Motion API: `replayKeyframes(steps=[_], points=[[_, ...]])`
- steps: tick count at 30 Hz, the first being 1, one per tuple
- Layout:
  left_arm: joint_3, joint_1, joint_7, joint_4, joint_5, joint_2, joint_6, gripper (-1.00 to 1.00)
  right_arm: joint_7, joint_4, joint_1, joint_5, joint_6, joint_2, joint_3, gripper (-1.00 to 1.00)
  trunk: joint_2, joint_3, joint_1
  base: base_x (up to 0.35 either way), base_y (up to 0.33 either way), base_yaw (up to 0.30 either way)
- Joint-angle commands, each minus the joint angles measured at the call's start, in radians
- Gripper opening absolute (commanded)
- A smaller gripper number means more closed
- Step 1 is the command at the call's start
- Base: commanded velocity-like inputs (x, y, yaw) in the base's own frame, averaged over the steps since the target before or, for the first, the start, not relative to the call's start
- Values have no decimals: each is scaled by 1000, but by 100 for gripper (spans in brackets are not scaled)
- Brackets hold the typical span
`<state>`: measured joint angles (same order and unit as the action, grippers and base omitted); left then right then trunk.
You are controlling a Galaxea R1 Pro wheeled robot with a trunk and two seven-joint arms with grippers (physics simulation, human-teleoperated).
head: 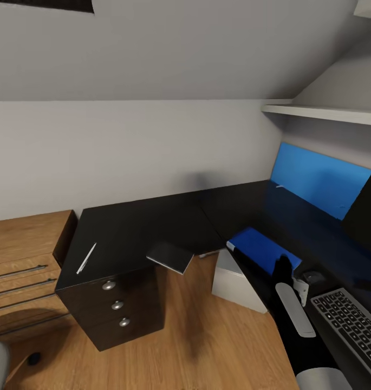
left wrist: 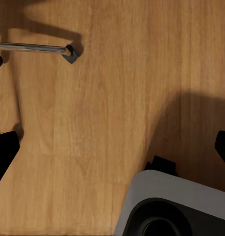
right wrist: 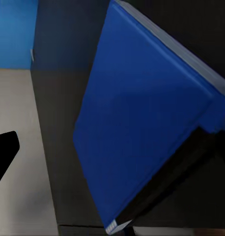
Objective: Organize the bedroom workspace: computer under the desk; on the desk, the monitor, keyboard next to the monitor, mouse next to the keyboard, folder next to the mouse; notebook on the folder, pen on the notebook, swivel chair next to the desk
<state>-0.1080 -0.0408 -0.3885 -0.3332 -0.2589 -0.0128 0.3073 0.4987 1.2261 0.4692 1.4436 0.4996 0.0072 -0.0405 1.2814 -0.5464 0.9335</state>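
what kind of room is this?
Probably a home office corner, maybe in an attic room: an L-shaped black desk with a drawer unit, a keyboard and mouse on it, and a blue folder beside them. The sloped ceiling and wood floor suggest a house.

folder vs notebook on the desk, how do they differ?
The folder is bright blue and larger; the notebook is grey and smaller. The folder lies fully on the desk by the right claw; the notebook overhangs the desk's front edge. Both are flat rectangles.
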Motion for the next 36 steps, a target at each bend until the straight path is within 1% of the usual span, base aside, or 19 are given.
replayKeyframes(steps=[1, 10, 18, 21, 23, 25, 28, 33, 36], points=[[-9, -1, -6, 0, -10, 1, 4, 100, -1, 1, 1, 8, 5, 1, -1, 100, 1, -1, -1, -270, 0, 0], [-9, -1, -6, 0, -10, 1, 4, 100, -1, 1, 0, 8, 5, 1, 0, 100, 1, -1, -1, -90, 0, 0], [-10, -1, -6, 0, -10, 1, 4, 100, -10, 2, 0, 9, 6, 3, 3, 100, 1, -1, -1, -19, 0, 0], [-10, -1, -6, 0, -10, 1, 4, 100, -26, 8, 1, 9, 7, 5, 6, 100, -20, 8, -12, -3, 0, 0], [-10, -1, -6, 0, -10, 1, 3, 100, -60, 20, 1, 10, 10, 8, 9, 100, -34, 15, -20, -1, 0, 0], [-10, -1, -6, 0, -11, 1, 3, 100, -74, 23, 1, 10, 10, 9, 10, 100, -48, 21, -27, 0, 0, 0], [-9, -1, -7, 0, -11, 2, 3, 100, -97, 25, 0, 11, 11, 12, 13, 100, -48, 21, -27, 0, 0, 0], [-9, -1, -6, 0, -11, 2, 3, 100, -101, 25, 0, 10, 11, 14, 17, 100, -48, 23, -27, 0, 0, 0], [-9, -1, -6, 0, -11, 2, 3, 100, -103, 24, 0, 10, 12, 16, 35, 100, -48, 26, -27, 0, 0, 2]])
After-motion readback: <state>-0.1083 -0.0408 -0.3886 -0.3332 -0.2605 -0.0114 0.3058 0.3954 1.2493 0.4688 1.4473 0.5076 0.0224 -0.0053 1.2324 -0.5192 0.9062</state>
